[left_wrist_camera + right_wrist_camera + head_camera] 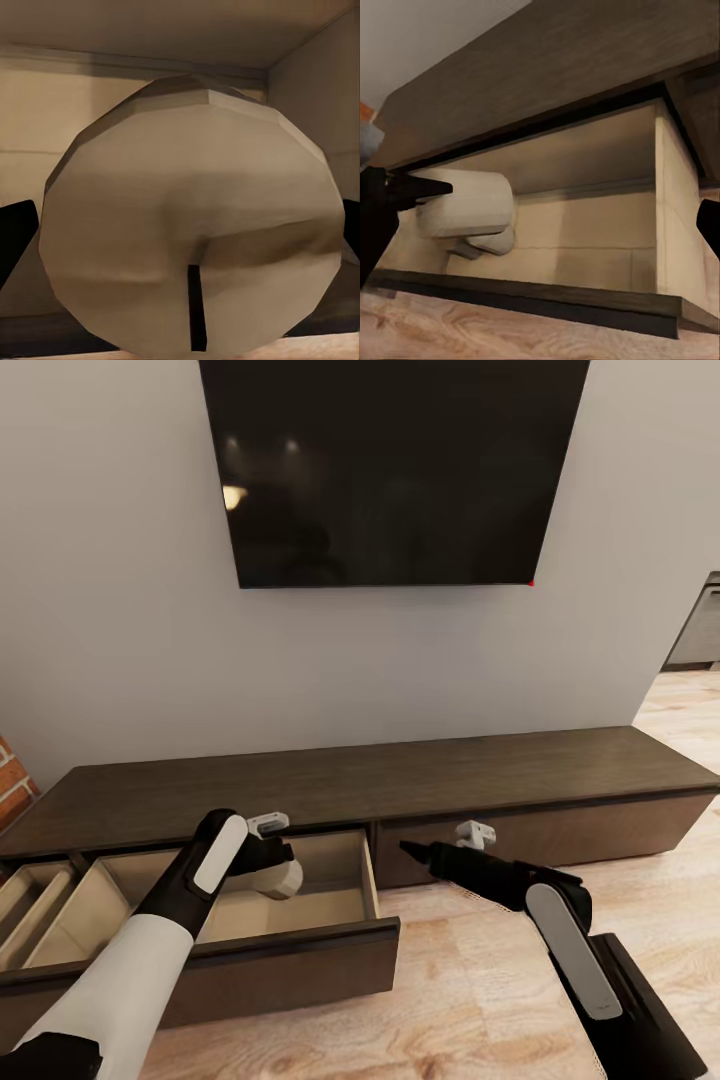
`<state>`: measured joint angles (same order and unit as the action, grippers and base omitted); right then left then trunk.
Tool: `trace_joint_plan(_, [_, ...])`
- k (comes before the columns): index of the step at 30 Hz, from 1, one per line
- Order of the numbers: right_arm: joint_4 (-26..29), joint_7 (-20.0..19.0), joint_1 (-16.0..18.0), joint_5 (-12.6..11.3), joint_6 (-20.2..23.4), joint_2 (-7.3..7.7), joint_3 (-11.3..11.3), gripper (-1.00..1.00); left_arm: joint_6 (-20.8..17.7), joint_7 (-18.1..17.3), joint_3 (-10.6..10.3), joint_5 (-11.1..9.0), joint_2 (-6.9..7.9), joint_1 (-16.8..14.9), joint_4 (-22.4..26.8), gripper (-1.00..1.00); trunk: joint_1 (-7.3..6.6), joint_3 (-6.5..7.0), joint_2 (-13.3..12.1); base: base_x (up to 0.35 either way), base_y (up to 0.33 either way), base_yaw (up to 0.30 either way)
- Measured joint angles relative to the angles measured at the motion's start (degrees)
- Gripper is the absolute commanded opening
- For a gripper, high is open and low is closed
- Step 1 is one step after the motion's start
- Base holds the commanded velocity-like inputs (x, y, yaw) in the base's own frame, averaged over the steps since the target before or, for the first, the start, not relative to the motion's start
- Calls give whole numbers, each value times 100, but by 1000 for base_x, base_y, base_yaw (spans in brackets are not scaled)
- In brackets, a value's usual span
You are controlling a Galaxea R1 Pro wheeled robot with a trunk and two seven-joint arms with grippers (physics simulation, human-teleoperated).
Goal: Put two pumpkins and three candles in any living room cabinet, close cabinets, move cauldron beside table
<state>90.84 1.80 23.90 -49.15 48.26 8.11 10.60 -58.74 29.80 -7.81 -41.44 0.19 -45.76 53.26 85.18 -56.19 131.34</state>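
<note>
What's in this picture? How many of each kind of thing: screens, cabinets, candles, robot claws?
Television: 1
Cabinet: 1
Candles: 2
Claws: 2, the left gripper holding one candle over the open drawer, and the right gripper
Total: 6

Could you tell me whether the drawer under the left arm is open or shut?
Open: the long dark brown wood cabinet's drawer is pulled out, showing pale wood insides, with the left gripper holding a pale cylindrical candle over it.

Dark cabinet [420,785], drawer open, candle [278,880] inside
</note>
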Motion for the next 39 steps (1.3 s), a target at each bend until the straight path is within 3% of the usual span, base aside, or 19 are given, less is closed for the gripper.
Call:
trace_joint_plan(2, [2, -447, -1, -117, 242, 9, -136, 100, 34, 8, 1, -4, 2, 0, -59, -100, 0, 0, 0, 0, 0, 0])
trace_joint_plan(7, [3, -1260, -9, -224, 772, 4, -887, 100, 65, -2, 3, -8, 9, 0, -176, -100, -2, 0, 0, 99, 0, 0])
trace_joint_plan(11, [3, -1835, -11, -235, 1102, 2, -1125, 100, 70, -11, 4, -12, 11, 0, -201, -100, -2, 0, 0, 222, 0, 0])
trace_joint_plan(21, [3, -2144, 27, -288, 1153, 0, -1182, 100, 69, -9, 50, -40, 16, 0, -211, -100, 0, 0, 0, 58, -12, 0])
trace_joint_plan(23, [3, -2150, 38, -408, 1153, 5, -1163, 100, 68, 9, 299, -76, 17, -1, -230, -100, 0, 0, 0, 17, -13, 0])
trace_joint_plan(24, [3, -2152, 42, -520, 1153, 9, -1154, 100, 77, 27, 553, -108, 13, -2, -240, -100, 0, 0, 0, 10, -8, 0])
trace_joint_plan(26, [3, -2152, 46, -657, 1153, 13, -1134, 100, 82, 44, 872, -97, 12, -1, -250, -100, 0, 0, 0, 6, -5, 0])
trace_joint_plan(28, [-1, -2153, 48, -730, 1154, 14, -1121, 100, 85, 50, 1053, -107, 10, -1, -255, -100, 0, 0, 0, 8, -2, 0])
trace_joint_plan(33, [-11, -2151, 49, -784, 1156, 15, -1111, 100, 87, 20, 1220, -133, 13, -1, -259, -100, -2, 0, 0, 145, -1, 0])
trace_joint_plan(39, [-33, -2112, 54, -789, 1156, 15, -1108, 100, 562, 68, 1241, -100, -2, 2, -268, -100, 0, 0, 0, 49, 0, 0])
